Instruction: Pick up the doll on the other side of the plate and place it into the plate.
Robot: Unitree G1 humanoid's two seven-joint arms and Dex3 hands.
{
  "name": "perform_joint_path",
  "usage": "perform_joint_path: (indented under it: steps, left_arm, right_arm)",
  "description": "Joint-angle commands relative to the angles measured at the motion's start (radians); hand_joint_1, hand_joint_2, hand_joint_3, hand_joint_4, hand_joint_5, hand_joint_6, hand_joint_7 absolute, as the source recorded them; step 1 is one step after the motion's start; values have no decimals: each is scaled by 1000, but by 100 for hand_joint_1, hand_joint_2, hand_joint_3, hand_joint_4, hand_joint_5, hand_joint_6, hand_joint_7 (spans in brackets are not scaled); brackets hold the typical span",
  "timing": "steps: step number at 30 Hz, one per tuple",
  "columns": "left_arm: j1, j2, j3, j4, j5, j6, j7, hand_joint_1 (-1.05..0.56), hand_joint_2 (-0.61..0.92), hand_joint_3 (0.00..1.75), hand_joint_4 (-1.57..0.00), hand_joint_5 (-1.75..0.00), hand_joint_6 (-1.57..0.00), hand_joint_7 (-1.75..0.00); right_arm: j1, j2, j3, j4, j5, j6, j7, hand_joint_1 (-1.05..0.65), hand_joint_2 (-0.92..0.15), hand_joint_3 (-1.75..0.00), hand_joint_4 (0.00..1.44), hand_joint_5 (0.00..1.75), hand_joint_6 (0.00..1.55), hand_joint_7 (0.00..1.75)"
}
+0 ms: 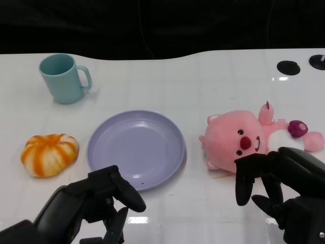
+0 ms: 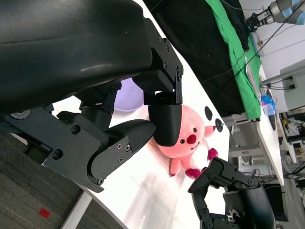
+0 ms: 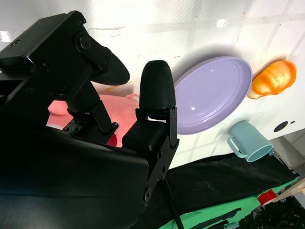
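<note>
Head view: a white table (image 1: 203, 76) carrying 4 objects. The lavender plate (image 1: 136, 148) sits at centre, with nothing on it. The pink plush doll (image 1: 238, 140) lies on its back on the table to the robot's right of the plate, close to the rim but apart from it, its head toward the plate and its white belly and dark-pink paws pointing away. An orange-and-white pumpkin toy (image 1: 50, 154) lies on the opposite side of the plate, and a teal mug (image 1: 63, 78) stands behind it, handle facing the plate.

The right hand (image 1: 277, 185) hovers just in front of the doll, fingers spread and curled downward, their tips near the doll's head; nothing is in its grasp. Right wrist view: 2 black fingers (image 3: 155, 95) stand apart with bare table and part of the doll showing between them, and the doll (image 3: 119, 109) appears pink beneath the palm; whether any fingertip touches the plush cannot be told.

The left hand (image 1: 99, 201) hovers at the near edge of the plate, fingers loosely bent and holding nothing. Left wrist view: the doll (image 2: 188, 138) and the right hand (image 2: 224, 183) show to the right of its fingers.
</note>
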Motion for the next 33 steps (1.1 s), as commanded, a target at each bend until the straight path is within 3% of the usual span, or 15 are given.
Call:
perform_joint_path:
  steps: [1,25,29,33]
  left_arm:
    - [-1,13,9,-1,-1,0,-3,-26,57,109,-70,-174,-66,-147]
    - [-2,17,12,4,-3,-7,-5,-25,57,111,-69,-173,-66,-147]
    - [-2,18,13,3,-2,-4,-6,-26,57,110,-69,-174,-66,-147]
    - [-1,16,14,6,-6,-7,-5,-24,57,109,-69,-173,-66,-146]
  right_arm:
    - [-8,-10,-8,-10,6,10,4,-4,-32,-132,89,175,82,129]
    - [-11,-7,-6,-10,-2,13,-1,-4,-31,-134,90,175,82,129]
    - [-9,1,-8,-13,-5,15,-12,-4,-30,-135,85,175,81,122]
    - [-9,12,-16,-9,4,11,-29,0,-31,-130,81,144,81,99]
